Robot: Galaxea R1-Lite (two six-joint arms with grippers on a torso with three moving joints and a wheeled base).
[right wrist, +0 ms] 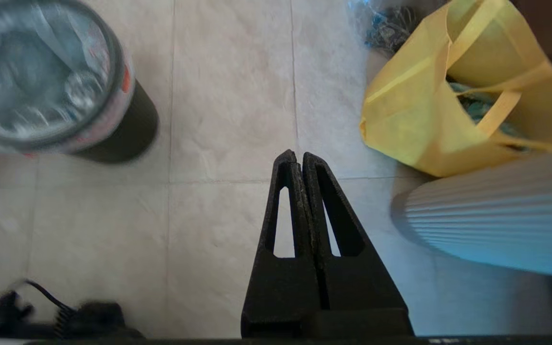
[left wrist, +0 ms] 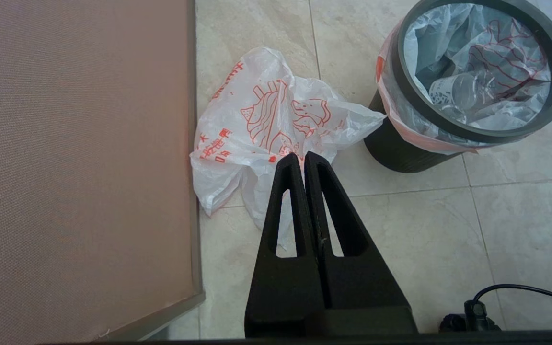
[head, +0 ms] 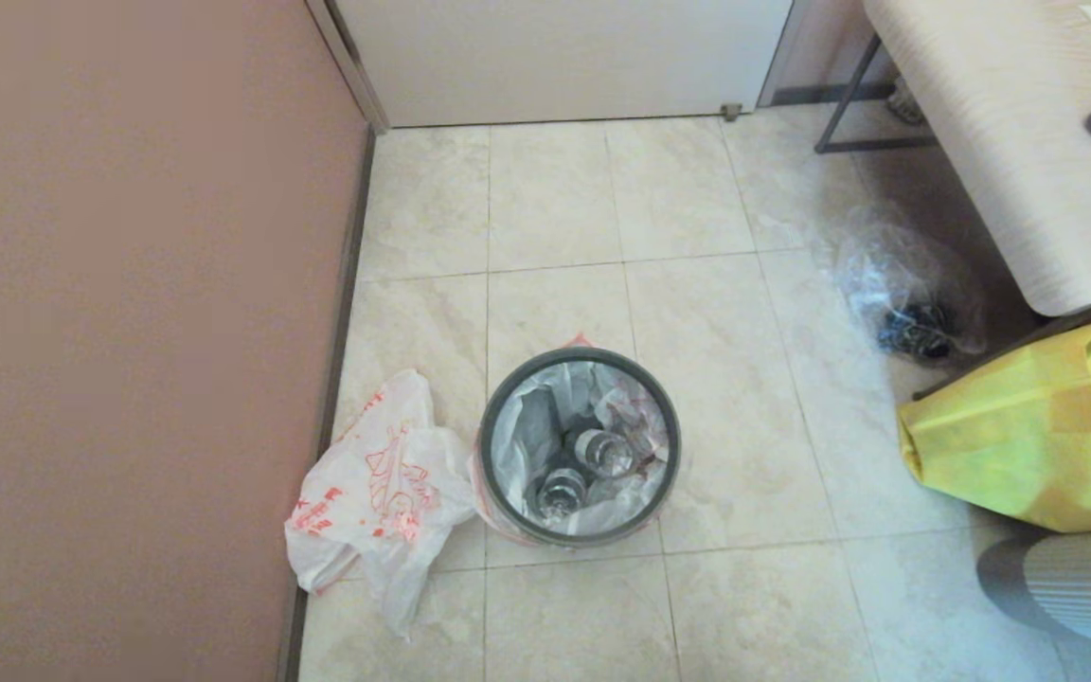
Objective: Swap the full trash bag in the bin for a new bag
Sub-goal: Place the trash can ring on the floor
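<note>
The small round black bin [head: 508, 511] stands on the tiled floor, its dark-grey rim ring [head: 498, 403] on top. The full trash bag [head: 545, 417] lines it, its pink-red band folded over the rim, with clear bottles [head: 602, 450] showing inside. In the left wrist view the bin [left wrist: 396, 148] and the full trash bag [left wrist: 491, 48] show again. The new bag [head: 375, 483], white with red-orange drawings, lies crumpled on the floor left of the bin, by the wall. My left gripper [left wrist: 303, 155] hangs above the new bag [left wrist: 266, 124], shut and empty. My right gripper [right wrist: 295, 155] is shut over bare floor, right of the bin [right wrist: 127, 129].
A brown wall panel [head: 129, 332] runs along the left. A yellow bag [head: 1028, 426] and a clear plastic bag [head: 896, 284] lie at the right, beside a light wooden table [head: 1000, 142]. A ribbed pale round object [head: 1085, 583] sits at the near right.
</note>
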